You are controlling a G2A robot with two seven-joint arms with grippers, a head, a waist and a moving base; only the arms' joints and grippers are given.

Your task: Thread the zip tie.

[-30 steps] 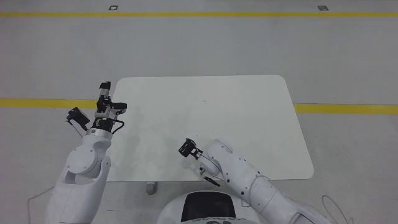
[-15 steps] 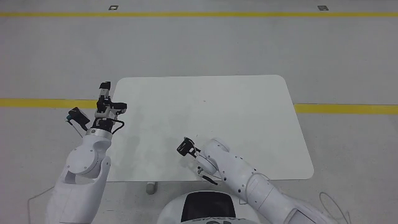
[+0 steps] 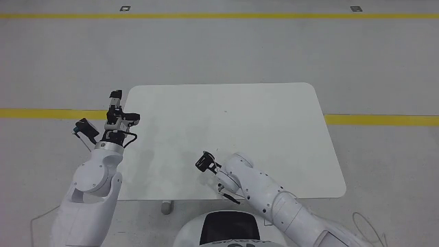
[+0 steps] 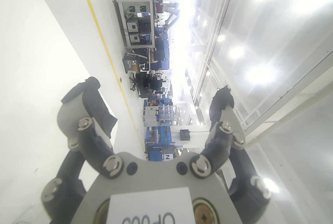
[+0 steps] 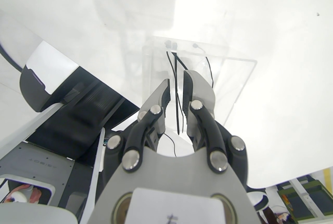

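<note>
The right gripper (image 5: 176, 76) is down low over the table (image 5: 260, 14), close to its near edge. Its two fingers (image 5: 188, 90) stand close together with a narrow slot between them, drawn in but not clenched. Seen from the wrist, two black zip ties (image 5: 177, 95) run right through that slot. They are thin strands that cross one another, stretching from beyond the fingertips back toward the palm. The slot looks wider than either strand, and it cannot be told whether a pad actually touches a tie.

The ties lie in a clear tray (image 5: 242, 74) that sits flat on the table, under the fingertips and ahead of them. A curved tie (image 5: 211, 71) lies in the same tray, just outside one finger and apart from the crossed pair.

The left gripper (image 4: 156, 87) is up at the table's left edge, pointing away from the robot. Its fingers are released and spread wide, the dark pads far from each other. One finger sits just beside the white table edge, and the other hangs out over the floor. Beyond the fingertips a yellow line (image 4: 104, 45) runs along the floor. From above, this gripper is well apart from the right one, so it is also well apart from the tray and the ties.
</note>
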